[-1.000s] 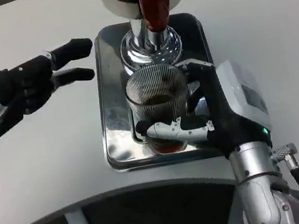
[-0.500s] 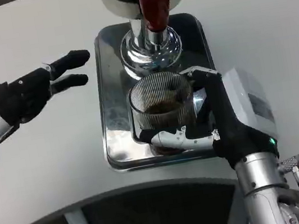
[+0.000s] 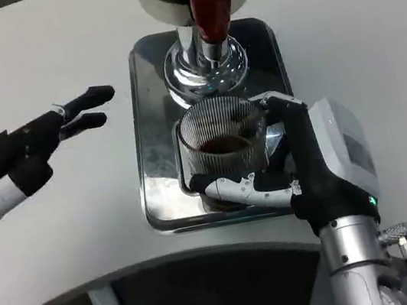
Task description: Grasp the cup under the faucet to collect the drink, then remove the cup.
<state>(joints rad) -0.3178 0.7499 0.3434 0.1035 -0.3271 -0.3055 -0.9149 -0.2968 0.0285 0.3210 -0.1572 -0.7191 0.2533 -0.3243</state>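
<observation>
Firmly, the right hand point(image 3: 284, 174) grips the ribbed glass cup point(image 3: 224, 149); left hand point(image 3: 45, 131) splayed, empty.

The right hand point(image 3: 298, 164) has a broad white back plate with a smooth, slightly glossy shell, and black framing along its edge. Its fingers point(image 3: 240, 188) are white on the outer segments and black underneath. A small green light glows near the wrist. Below it the right forearm point(image 3: 355, 252) is a silver cylinder with a metal connector and a black cable at its side. The left hand point(image 3: 34, 137) is mostly black, with white on its forearm shell.
</observation>
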